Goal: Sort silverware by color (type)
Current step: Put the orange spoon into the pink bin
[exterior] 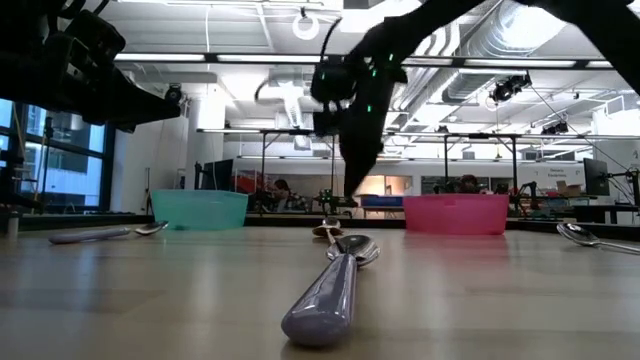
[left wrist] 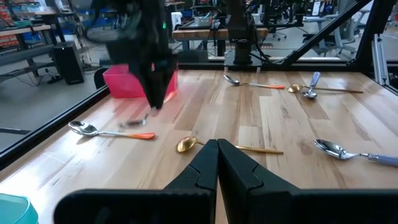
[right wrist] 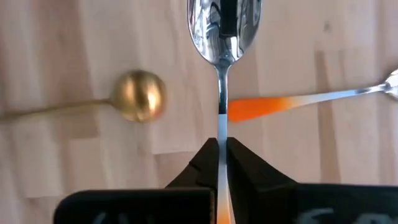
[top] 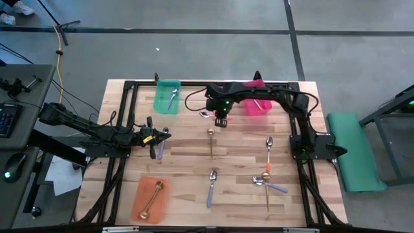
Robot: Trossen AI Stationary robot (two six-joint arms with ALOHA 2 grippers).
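My right gripper (top: 220, 121) hangs over the table's far middle, shut on a silver-bowled spoon with an orange handle (right wrist: 222, 37). A second orange-handled spoon (right wrist: 292, 101) lies flat on the wood beneath it, beside a gold spoon (right wrist: 139, 94). My left gripper (top: 167, 134) rests shut at mid-left, touching nothing, next to a lavender-handled spoon (top: 160, 149). More spoons lie flat on the right half: orange-handled (top: 268, 155), gold (top: 266, 191), lavender-handled (top: 212, 186). My right gripper pinches the spoon's thin handle (right wrist: 221, 134) between its two fingers. The fingers point steeply down and the handle runs along them, its orange end back between them. The bowl (right wrist: 224, 28) sticks out past the fingertips, lifted clear of the table.
A green bin (top: 167, 96) and a pink bin (top: 257, 105) stand at the far edge, each with a spoon inside. An orange bin (top: 150, 197) at the near left holds a gold spoon. A black frame (top: 129, 87) rims the table.
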